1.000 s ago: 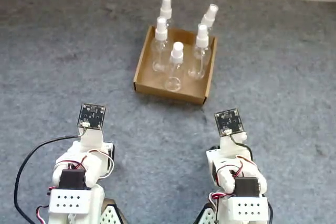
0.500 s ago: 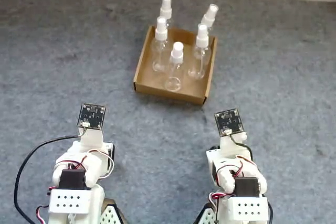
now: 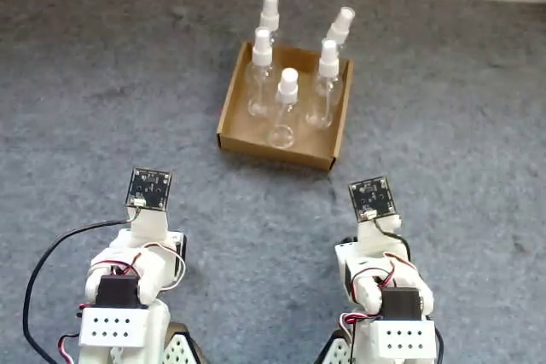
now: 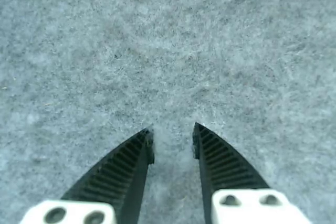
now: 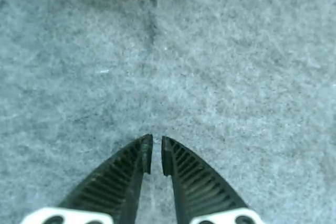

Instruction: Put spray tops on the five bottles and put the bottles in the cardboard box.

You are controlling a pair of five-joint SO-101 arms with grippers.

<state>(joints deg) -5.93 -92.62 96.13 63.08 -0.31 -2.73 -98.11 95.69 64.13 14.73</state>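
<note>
Left gripper (image 4: 172, 129) is slightly spread and right gripper (image 5: 156, 139) nearly pressed together, both empty, low over the grey mat (image 3: 102, 83) and well apart from the cardboard box (image 3: 230, 121), likely because nothing is left to grasp. The box holds the five bottles (image 3: 286, 112) upright, each with a spray top (image 3: 288, 81); the back two seem to stand at its far wall.

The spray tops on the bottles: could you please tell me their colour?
White; the spray tops show best in the high view.

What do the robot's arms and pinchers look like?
The left arm and right arm are white with black motors and red wires; a black cable loops off the left. The left gripper and right gripper have black, ridged, pointed fingers.
</note>
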